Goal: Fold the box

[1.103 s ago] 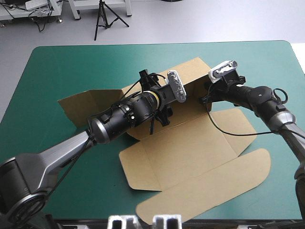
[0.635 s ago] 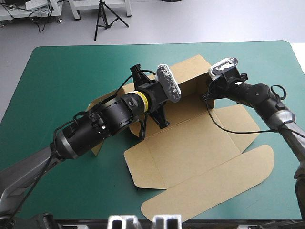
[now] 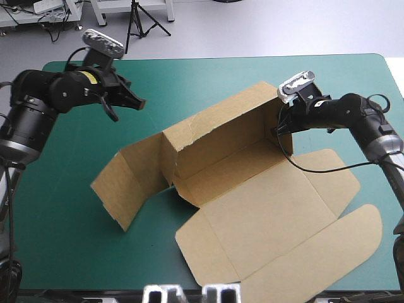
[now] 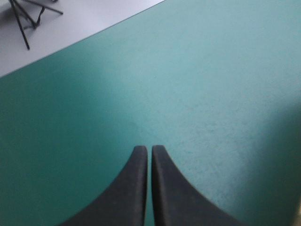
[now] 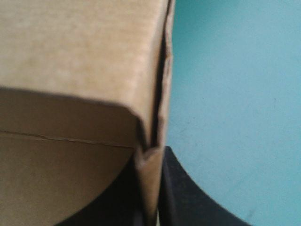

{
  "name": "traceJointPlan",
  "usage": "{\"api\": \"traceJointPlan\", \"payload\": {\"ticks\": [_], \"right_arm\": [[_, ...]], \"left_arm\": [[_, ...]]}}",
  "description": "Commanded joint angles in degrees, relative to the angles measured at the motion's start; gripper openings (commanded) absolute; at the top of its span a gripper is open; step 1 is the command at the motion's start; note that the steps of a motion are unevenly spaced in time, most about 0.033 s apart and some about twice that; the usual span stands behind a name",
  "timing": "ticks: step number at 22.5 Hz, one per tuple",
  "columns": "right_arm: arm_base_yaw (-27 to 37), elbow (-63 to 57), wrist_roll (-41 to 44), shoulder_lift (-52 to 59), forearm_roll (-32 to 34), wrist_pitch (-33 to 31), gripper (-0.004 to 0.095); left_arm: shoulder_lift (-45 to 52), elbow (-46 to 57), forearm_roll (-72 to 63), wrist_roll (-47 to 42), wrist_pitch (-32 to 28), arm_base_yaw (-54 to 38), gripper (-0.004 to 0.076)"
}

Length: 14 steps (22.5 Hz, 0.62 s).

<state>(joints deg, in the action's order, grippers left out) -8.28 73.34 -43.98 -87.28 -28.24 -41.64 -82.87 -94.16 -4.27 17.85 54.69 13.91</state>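
- I see the box (image 3: 252, 208) lying near the middle of the teal-green tabletop (image 3: 63, 246). It is open and only partly put up.
- One long wall (image 3: 214, 126) of the box stands up. On my side of that wall, the rest of the brown board lies flat. It ends in a round-edged flap (image 3: 315, 252) at the near end of the box.
- At the box's left end a side flap (image 3: 123, 183) stands up too, leaning a bit.
- My right pincer (image 3: 279, 129) is at the box's right end, at the corner where the long wall stops. It is pinching the box there.
- In the right wrist view the box (image 5: 84, 56) fills most of the space ahead of the right pincer (image 5: 150, 165). A thin edge of brown board runs down between the two black fingers.
- One finger (image 5: 188, 197) is on the outside of the box, over the tabletop (image 5: 235, 94). The other is on the inside of the box, in shadow.
- My left pincer (image 3: 136, 102) is well apart from the box, out past its left end and on its far side. It touches no part of the box.
- In the left wrist view the left pincer (image 4: 151, 151) has its two black fingers pressed together, with just a thin line between them. Only bare tabletop (image 4: 211, 94) lies ahead of it.
- I cannot tell how high the left pincer is above the tabletop.
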Motion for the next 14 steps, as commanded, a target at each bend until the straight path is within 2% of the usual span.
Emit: {"api": "traceJointPlan", "payload": {"ticks": [1,3,7,14], "right_arm": [[0.44,8.45,8.19,2.50,6.49,-9.87,-0.0017],[0.44,14.03,13.84,2.10,12.11,-18.50,-0.0017],[0.44,21.12,17.42,-3.31,14.10,-29.77,-0.0017],[0.33,26.13,20.18,-16.52,13.56,-29.88,-0.0018]], "left_arm": [[2.39,-2.06,-6.60,3.09,0.05,-8.70,0.0013],[2.52,-2.06,-10.28,4.70,0.42,-14.88,0.0013],[2.52,-2.06,-18.53,8.29,1.49,-20.54,0.0013],[2.52,-2.06,-18.51,8.29,1.88,-20.89,0.0004]]}}
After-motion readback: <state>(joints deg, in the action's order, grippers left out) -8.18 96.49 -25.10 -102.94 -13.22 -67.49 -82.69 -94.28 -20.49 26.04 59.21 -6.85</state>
